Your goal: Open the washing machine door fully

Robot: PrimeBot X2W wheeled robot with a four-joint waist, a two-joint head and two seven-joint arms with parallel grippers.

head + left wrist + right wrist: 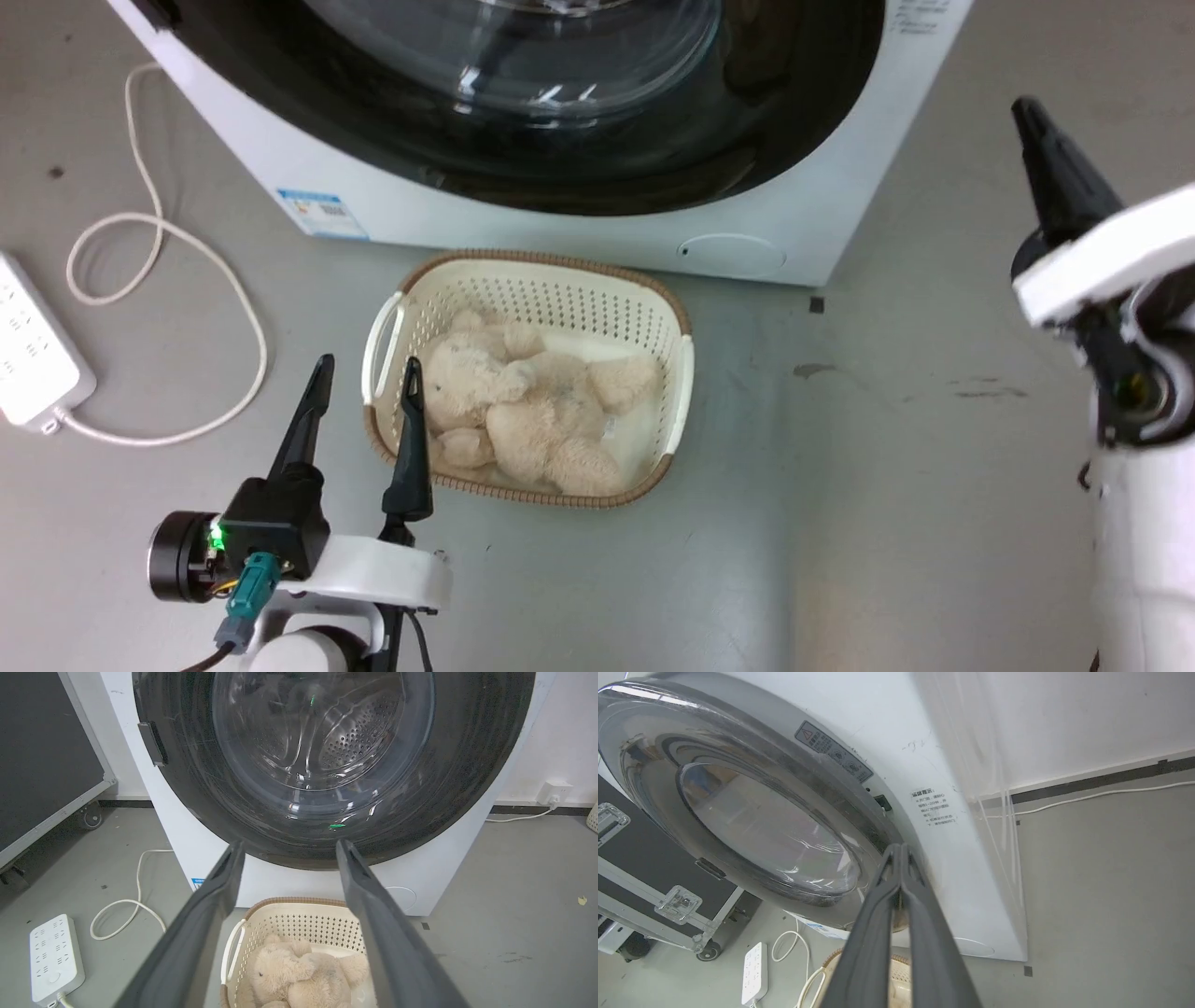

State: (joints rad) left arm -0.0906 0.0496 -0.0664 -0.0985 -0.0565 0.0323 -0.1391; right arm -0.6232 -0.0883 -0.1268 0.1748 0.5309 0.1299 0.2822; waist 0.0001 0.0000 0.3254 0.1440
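Note:
The washing machine door is a wide glossy black ring around a bulging glass bowl, set in the white machine. It appears flat against the front in the left wrist view. Seen from the side, the door has my right gripper shut and empty, tips pointing at its right rim; contact cannot be told. From the head, the right gripper hangs right of the machine. My left gripper stands open over the basket's left rim, and its wrist view shows the gripper empty, aimed at the door's lower rim.
A cream basket with a plush bear sits on the floor right before the machine. A white power strip and looped cable lie to the left. A wheeled black case stands left of the machine. Grey floor lies to the right.

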